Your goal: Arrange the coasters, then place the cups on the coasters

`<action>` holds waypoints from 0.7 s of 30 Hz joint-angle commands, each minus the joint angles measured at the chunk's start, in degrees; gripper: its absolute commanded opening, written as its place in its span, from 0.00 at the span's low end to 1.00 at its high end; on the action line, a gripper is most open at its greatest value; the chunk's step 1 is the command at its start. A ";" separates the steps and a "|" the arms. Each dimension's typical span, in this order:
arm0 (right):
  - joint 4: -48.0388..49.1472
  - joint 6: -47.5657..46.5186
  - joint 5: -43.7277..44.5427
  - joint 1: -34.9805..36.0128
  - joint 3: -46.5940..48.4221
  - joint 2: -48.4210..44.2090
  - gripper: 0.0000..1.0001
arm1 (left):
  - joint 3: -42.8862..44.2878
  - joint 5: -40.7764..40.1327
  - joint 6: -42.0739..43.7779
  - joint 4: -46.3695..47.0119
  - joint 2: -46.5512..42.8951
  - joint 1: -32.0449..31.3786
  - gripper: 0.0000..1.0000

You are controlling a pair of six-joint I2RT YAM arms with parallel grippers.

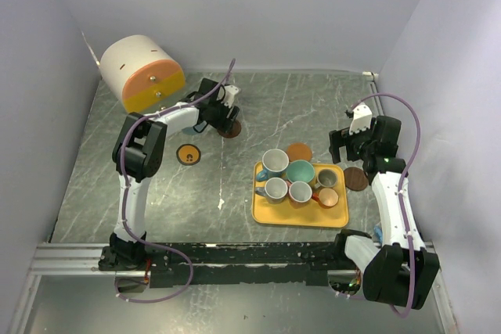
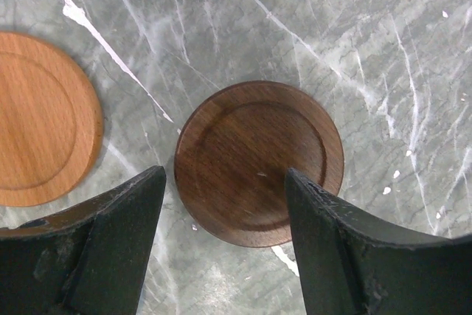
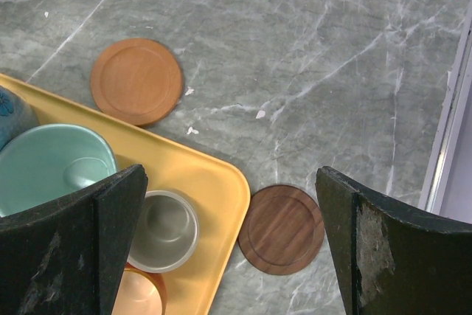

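Left gripper (image 2: 225, 182): jaws spread, empty, low over brown coaster (image 2: 247, 149) lying flat on table (image 2: 369, 49); orange coaster (image 2: 37, 119) near. Right gripper (image 3: 232, 175): spread wide, empty, above corner of tray (image 3: 203, 182) holding cups (image 3: 44, 167). Handling, likely: straddle brown coaster's rim squarely, pinch lightly, lift level, spare the orange neighbour.

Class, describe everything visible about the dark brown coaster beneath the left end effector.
The dark brown coaster is a round, wood-grained disc with a raised rim and shallow recessed centre. It lies flat on the grey marbled table, below the open fingers of the left end effector, apart from a lighter orange coaster.
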 commanded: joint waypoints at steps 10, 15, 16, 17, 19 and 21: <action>-0.05 -0.57 0.48 0.07 -0.43 0.03 1.00 | 1.18 -5.55 -1.98 -4.09 2.10 0.21 0.68; -0.05 -0.65 0.34 0.07 -0.35 0.23 1.00 | -0.13 -7.60 -2.49 -2.87 1.06 2.73 0.61; -0.01 -0.70 0.34 0.08 -0.35 0.27 1.00 | -0.38 -7.37 -2.65 -2.31 0.78 3.36 0.60; -0.08 -0.65 0.30 0.09 -0.28 0.37 1.00 | -0.53 -7.17 -2.90 -2.01 0.70 3.87 0.59; -0.02 -0.69 0.20 0.07 -0.29 0.52 1.00 | -0.26 -7.00 -2.93 -2.51 0.84 4.44 0.57; -0.12 -0.75 0.25 0.15 -0.26 0.56 1.00 | 0.23 -7.18 -2.93 -3.40 1.19 4.55 0.57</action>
